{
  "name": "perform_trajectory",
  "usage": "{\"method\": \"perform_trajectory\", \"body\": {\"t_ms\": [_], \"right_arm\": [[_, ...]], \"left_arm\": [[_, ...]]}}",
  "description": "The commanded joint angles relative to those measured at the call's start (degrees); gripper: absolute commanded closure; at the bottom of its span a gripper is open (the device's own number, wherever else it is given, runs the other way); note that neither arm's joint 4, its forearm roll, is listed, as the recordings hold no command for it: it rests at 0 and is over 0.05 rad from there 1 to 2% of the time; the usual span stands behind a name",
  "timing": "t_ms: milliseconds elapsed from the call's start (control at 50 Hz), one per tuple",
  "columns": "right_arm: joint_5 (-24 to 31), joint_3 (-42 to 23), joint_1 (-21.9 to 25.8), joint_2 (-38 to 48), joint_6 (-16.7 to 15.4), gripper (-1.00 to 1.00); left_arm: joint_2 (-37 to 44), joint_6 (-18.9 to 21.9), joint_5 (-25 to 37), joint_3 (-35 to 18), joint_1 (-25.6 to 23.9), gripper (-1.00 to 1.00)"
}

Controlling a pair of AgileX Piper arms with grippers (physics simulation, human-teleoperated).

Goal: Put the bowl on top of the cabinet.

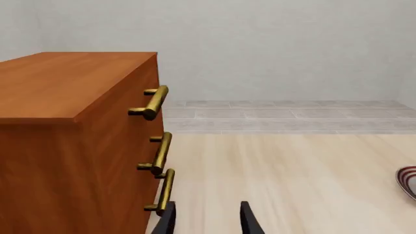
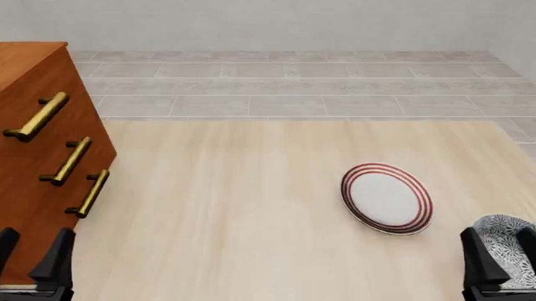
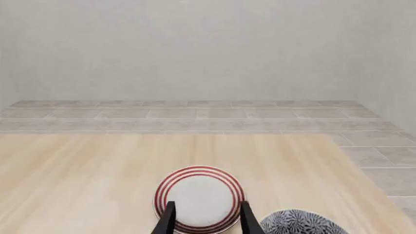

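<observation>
Pale wood table [image 2: 251, 219] with grey tile floor behind, nothing moved so far. Bowl [image 2: 509, 251] sits at the near right corner, right by the right gripper [image 2: 501, 251]; cabinet [image 2: 34, 163] is way over on the left edge. Both the right and the left gripper [image 2: 34, 254] have jaws spread apart, holding nothing. So we're pre-grasp: next the right arm needs to drop onto the bowl's rim and pinch it.

The bowl [image 2: 508, 249], black-and-white floral with a thin pale rim, sits upright on the table at about four o'clock in the front view, partly cut off. The cabinet [image 2: 34, 157], tall reddish-brown wood with three brass handles [image 2: 67, 162], stands at nine o'clock, well apart.
</observation>
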Motion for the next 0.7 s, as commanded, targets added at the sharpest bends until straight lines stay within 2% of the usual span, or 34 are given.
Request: {"method": "perform_trajectory", "body": {"t_ms": [20, 620, 660, 700], "right_arm": [[-0.1, -0.1, 0.0, 0.3, 0.0, -1.0], [-0.4, -0.3, 0.2, -0.1, -0.6, -1.0], [0.7, -1.8, 0.4, 0.1, 0.1, -1.0], [5.4, -4.5, 1.0, 1.2, -0.7, -1.0]], "left_arm": [[0.3, 0.0, -0.1, -0.1, 0.0, -1.0], [0.6, -0.1, -0.4, -0.1, 0.1, -1.0], [0.6, -0.1, -0.4, -0.1, 0.1, -1.0], [0.6, -0.1, -0.4, -0.1, 0.1, -1.0]]}}
